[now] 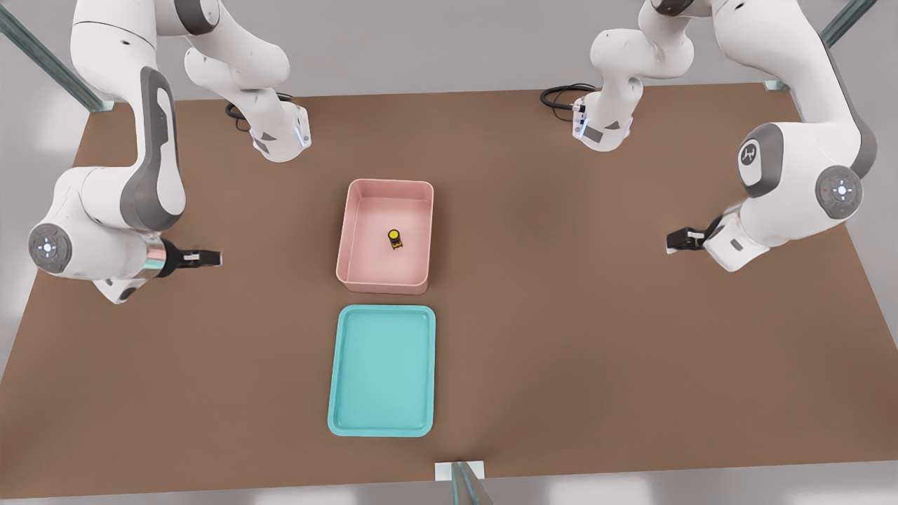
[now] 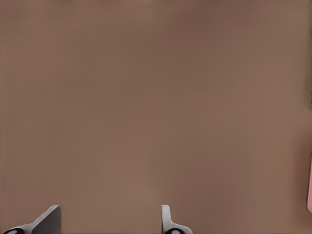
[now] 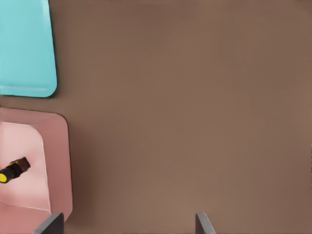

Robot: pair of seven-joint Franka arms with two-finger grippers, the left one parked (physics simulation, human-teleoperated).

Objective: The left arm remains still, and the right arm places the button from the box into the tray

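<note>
The small button (image 1: 395,238), yellow cap on a black body, lies inside the pale pink box (image 1: 384,184) at the table's middle. It also shows in the right wrist view, where the button (image 3: 12,171) stands upright on the floor of the box (image 3: 58,161). The teal tray (image 1: 382,372) sits just in front of the box, holding nothing; one corner of the tray (image 3: 24,44) is in the wrist view. My gripper (image 1: 207,258) hovers at the front view's left, well apart from the box, level with its near end. The gripper (image 3: 126,226) is open with nothing between its fingers.
The brown table (image 1: 596,351) spreads wide on both sides of the two containers. The parked arm (image 1: 772,203) stands at the front view's right. Black cables (image 1: 561,95) lie by the arm bases at the back, and a metal post (image 1: 463,480) rises at the front edge.
</note>
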